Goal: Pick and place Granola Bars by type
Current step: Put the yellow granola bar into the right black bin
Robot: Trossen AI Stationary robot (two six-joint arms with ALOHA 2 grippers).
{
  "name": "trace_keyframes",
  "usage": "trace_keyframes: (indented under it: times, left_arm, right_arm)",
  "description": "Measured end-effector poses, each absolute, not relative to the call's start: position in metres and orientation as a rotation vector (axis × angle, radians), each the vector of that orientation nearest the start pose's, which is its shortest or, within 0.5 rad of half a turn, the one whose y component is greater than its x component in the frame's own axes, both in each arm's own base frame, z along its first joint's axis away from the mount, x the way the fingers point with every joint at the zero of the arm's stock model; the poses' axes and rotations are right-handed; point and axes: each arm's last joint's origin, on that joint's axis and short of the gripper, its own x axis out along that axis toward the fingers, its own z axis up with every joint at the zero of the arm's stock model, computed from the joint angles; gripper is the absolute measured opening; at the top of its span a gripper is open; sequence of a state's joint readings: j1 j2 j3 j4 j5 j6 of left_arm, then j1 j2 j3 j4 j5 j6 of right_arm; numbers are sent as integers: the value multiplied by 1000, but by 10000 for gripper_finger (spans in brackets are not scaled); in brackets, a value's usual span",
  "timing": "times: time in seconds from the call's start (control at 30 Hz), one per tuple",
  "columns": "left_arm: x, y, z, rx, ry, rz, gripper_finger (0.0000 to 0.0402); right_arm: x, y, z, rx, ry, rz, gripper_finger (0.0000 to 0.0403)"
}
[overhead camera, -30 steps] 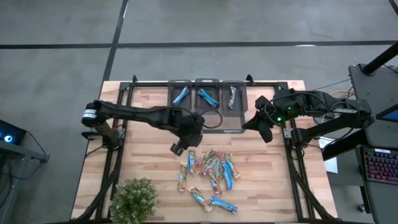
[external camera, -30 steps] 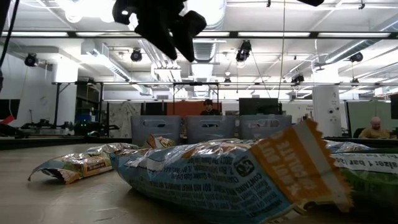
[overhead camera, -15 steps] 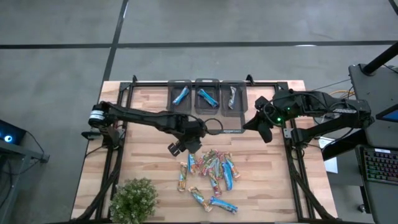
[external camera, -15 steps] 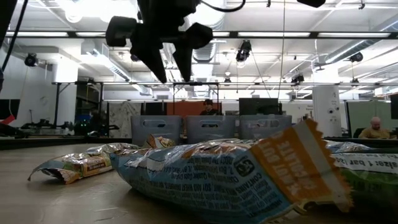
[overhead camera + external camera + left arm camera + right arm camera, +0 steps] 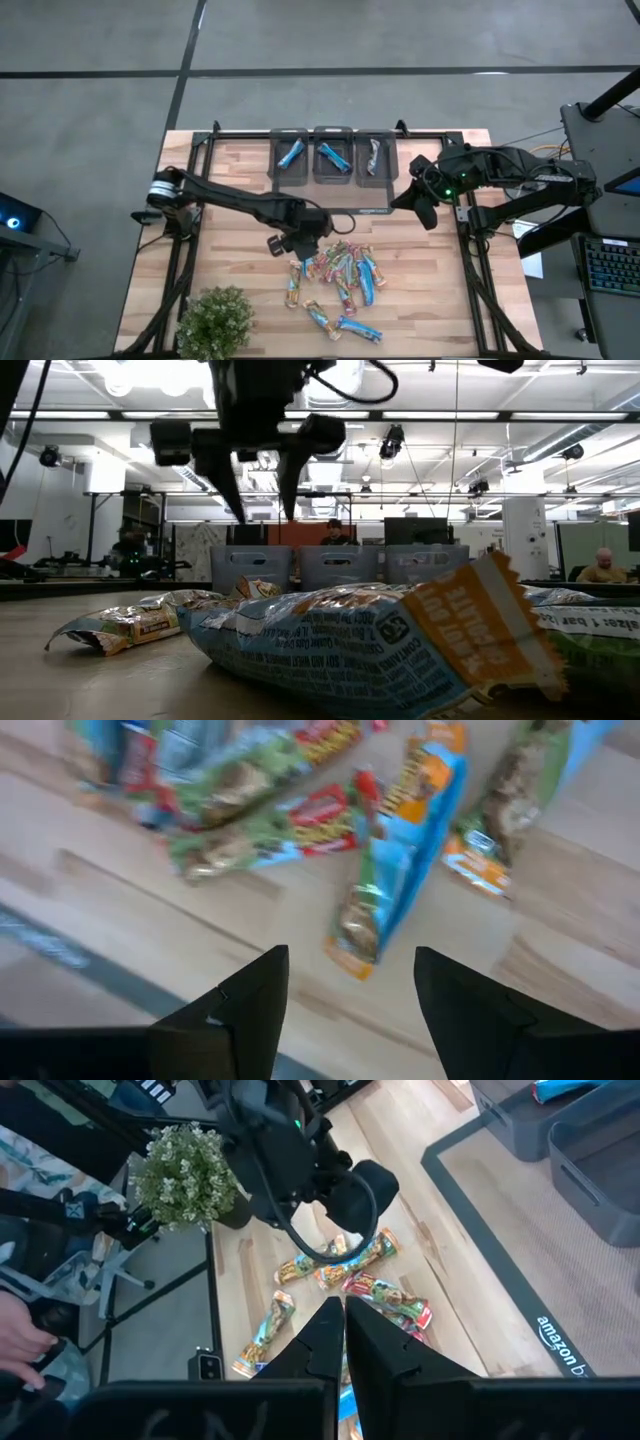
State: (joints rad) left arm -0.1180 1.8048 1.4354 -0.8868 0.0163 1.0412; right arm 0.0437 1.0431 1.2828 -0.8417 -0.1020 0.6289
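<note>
- Shiny-wrapped Granola Bars [image 5: 335, 275] lie heaped on the wooden table [image 5: 440, 300], on the plant [image 5: 213, 320] side of the three bins [image 5: 332, 156]; a few bars already sit in those bins.
- Over the last second the left gripper [image 5: 298, 241] has come lower over the heap's bin-side edge, fingers spread wide above a blue bar [image 5: 395, 885].
- That suggests another pick is starting.
- Right gripper [image 5: 420, 203] waits beside the bins, fingers pressed together, holding nothing.
</note>
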Motion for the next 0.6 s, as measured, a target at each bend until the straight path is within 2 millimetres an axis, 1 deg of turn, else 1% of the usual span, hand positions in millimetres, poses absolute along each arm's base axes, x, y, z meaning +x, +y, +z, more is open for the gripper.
trace_keyframes:
  times: [0.23,0.37,0.47,0.6]
  left_arm:
    - [363,-47,224,960,1089,-774,200]
    - [362,-48,218,960,1099,-790,200]
    - [360,-48,213,955,1120,-802,200]
    - [360,-48,208,955,1105,-798,200]
  right_arm:
    - [192,11,386,630,650,-63,9]
    - [193,11,380,643,671,-74,9]
    - [193,11,377,645,678,-78,9]
    - [193,11,376,647,680,-78,9]
